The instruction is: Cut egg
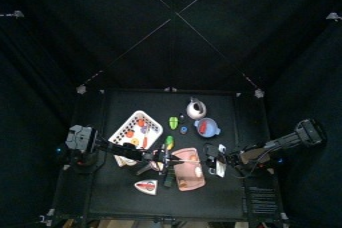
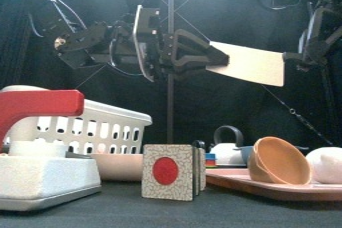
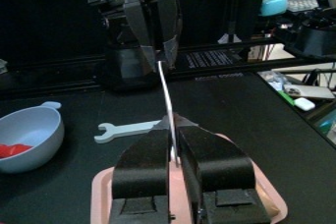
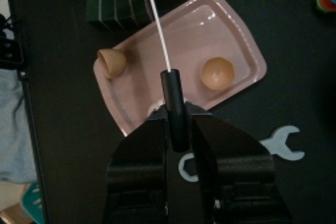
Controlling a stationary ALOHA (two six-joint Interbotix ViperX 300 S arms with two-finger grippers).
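Knife [image 4: 157,31] gripped by both tools, left [image 3: 172,141] and right [image 4: 172,120]; egg [image 4: 217,72] on tray [image 4: 157,100].

My two end effectors are black, and so is the surface [image 1: 214,107] with the curtains around it. The tray [image 4: 237,31] is pale pink; on it lie a white egg [image 4: 218,72] and two tan half shells [image 4: 110,62]. The knife [image 2: 247,64] shows a cream blade with a black handle. The basket [image 2: 83,132] is white, the wrench [image 3: 126,130] pale blue-white, the bowl [image 3: 29,135] light blue with red inside, and the small block [image 2: 168,171] speckled grey with a red disc
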